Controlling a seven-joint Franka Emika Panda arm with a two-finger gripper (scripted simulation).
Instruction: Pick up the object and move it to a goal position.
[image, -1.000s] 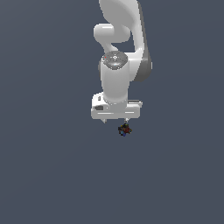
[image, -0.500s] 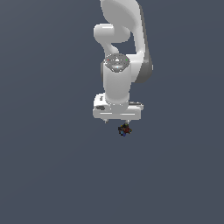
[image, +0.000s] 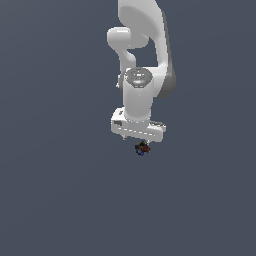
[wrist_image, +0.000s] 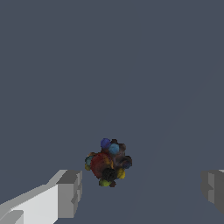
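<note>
Our jaws stand wide apart, holding nothing, and the gripper (wrist_image: 140, 192) has one finger (wrist_image: 69, 192) on each side of the gap. The object (wrist_image: 107, 162) lies between them but off centre, closer to one finger and touching neither. In the exterior view it sits just under the gripper (image: 138, 141), toward that view's right. We see no long axis; the lump is roughly round. The grey surface (image: 55, 190) around it is open on all sides.
</note>
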